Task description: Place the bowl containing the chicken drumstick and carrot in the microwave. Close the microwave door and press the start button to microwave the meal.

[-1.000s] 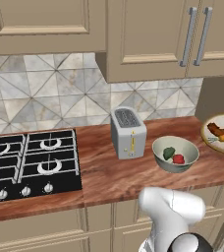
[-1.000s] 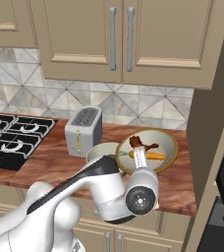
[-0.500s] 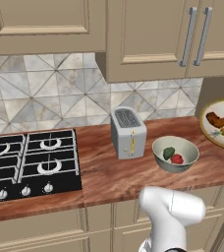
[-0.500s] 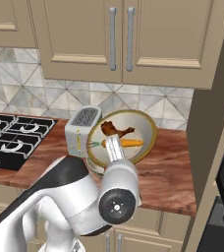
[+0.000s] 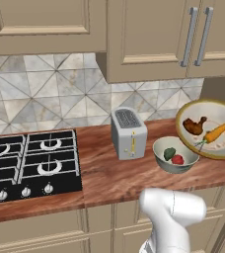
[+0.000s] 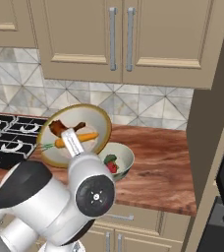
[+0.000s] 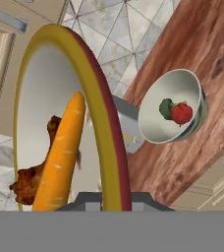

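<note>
The bowl (image 5: pixel 209 129), gripped at its golden rim by the nearly shut pincer (image 7: pixel 111 199), hangs tilted in the air above the desk (image 5: pixel 109 173), just beside and above the grey-green vegetable bowl (image 5: pixel 174 154). The chicken drumstick (image 5: pixel 194 125) and the carrot (image 5: pixel 215 133) lie inside it. A second earlier the bowl sat lower, close to the desk, beyond the vegetable bowl; it now stands higher and more steeply tipped. The toaster (image 5: pixel 129 132) remains beside the vegetable bowl, on its stove (image 5: pixel 30 163) side.
</note>
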{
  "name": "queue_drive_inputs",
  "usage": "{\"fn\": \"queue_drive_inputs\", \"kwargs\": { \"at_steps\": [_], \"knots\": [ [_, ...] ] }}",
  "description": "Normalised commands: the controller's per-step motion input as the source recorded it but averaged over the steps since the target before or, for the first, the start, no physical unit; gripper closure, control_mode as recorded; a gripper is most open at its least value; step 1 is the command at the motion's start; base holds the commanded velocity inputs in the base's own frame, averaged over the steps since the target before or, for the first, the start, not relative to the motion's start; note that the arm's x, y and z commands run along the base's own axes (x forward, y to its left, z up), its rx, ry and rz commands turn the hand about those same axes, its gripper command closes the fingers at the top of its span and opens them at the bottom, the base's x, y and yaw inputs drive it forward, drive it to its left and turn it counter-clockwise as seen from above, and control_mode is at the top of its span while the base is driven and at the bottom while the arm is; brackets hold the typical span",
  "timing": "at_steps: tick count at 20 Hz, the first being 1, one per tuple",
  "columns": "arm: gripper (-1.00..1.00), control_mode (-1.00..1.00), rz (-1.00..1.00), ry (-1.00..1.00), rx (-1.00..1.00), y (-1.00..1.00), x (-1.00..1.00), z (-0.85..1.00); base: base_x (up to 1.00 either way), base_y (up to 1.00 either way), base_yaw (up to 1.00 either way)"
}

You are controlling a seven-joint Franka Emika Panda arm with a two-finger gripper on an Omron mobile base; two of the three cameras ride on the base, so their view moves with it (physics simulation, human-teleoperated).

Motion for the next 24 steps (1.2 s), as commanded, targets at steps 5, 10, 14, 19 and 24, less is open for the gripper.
{"fn": "queue_drive_inputs", "kwargs": {
  "at_steps": [5, 10, 14, 19, 24],
  "knots": [
    [1.0, -1.0, 0.02, 0.15, -0.02, 0.44, 0.0, 0.0, 0.0, 0.0, 0.0],
    [1.0, -1.0, 0.0, 0.25, -0.06, 0.33, 0.0, 0.0, 0.0, 0.0, 0.0],
    [1.0, -1.0, 0.0, 0.12, -0.03, 0.23, 0.0, -0.01, 0.0, 0.0, 0.0],
    [1.0, 1.0, 0.0, 0.0, 0.0, 0.01, 0.0, 0.0, -0.03, 0.0, -0.01],
    [1.0, 1.0, 0.0, 0.0, 0.0, 0.0, 0.0, 0.0, -0.76, 0.0, 0.0]
  ]
}}
